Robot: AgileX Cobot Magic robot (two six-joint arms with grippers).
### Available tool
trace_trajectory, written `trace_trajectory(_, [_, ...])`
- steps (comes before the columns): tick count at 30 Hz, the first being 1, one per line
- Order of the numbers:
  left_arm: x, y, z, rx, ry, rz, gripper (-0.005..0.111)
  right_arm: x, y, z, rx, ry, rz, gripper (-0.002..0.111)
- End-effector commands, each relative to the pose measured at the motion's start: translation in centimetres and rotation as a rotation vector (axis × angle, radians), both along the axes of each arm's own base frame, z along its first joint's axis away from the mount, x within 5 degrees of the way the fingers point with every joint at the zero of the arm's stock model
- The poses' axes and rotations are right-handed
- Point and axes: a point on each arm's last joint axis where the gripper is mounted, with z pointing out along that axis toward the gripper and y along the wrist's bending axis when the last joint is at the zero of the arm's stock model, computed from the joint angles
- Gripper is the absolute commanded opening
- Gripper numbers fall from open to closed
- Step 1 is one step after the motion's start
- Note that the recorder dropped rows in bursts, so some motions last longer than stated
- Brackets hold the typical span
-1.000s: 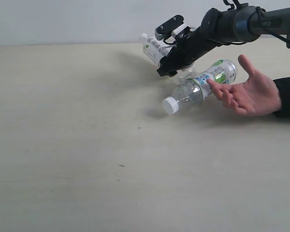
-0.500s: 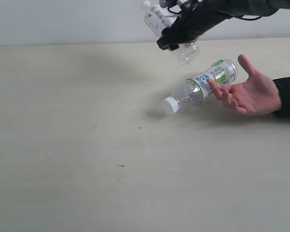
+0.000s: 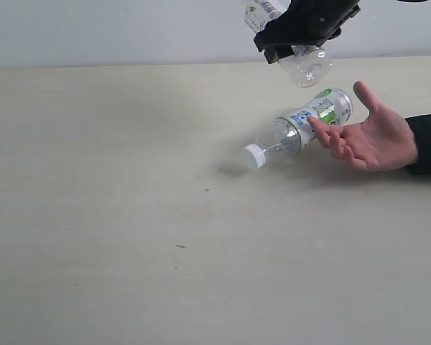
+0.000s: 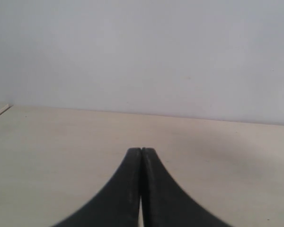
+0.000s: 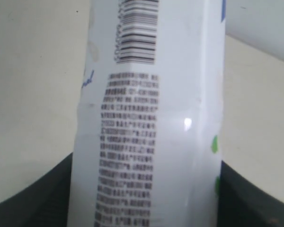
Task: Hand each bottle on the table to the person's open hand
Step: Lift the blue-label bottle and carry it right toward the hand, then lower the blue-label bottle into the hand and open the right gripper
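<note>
Table: pale wood-grain top; one bottle lies on it, another hangs above.
Right gripper: clamped across the white-print bottle, high over the table's far side.
Person's open hand: palm up on the table, below and to the right of that gripper in the exterior view.
Held bottle's axis: tilted, clear base down toward the hand, well apart from the palm.
Green-label bottle: on its side, touching the hand's fingers, white cap pointing away.
Left gripper: jaws pressed together, empty.
</note>
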Motion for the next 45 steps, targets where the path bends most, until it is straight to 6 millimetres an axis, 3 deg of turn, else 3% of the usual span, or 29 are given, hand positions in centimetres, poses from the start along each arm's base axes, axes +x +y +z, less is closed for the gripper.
trace_trajectory(1, [0.0, 0.0, 0.1, 0.001, -0.009, -0.005, 0.001, -2.8, -1.0, 2.0, 0.005, -0.054, -0.038, 0.0])
trace_trajectory(8, [0.0, 0.0, 0.1, 0.001, -0.009, -0.005, 0.001, -9.3, -3.2, 4.1, -0.008, 0.008, -0.076, 0.0])
trace_trajectory(14, [0.0, 0.0, 0.1, 0.001, -0.009, -0.005, 0.001, -15.0, -4.0, 5.5, 0.016, 0.019, -0.119, 0.0])
trace_trajectory(20, [0.0, 0.0, 0.1, 0.001, -0.009, -0.005, 0.001, -19.0, -5.1, 3.8, -0.022, 0.078, -0.19, 0.0])
trace_trajectory(29, [0.0, 0.0, 0.1, 0.001, -0.009, -0.005, 0.001, -19.4, -7.4, 0.7, -0.027, 0.115, -0.279, 0.0])
trace_trajectory(45, [0.0, 0.0, 0.1, 0.001, -0.009, -0.005, 0.001, -17.2, -7.3, -3.4, 0.004, 0.012, -0.271, 0.0])
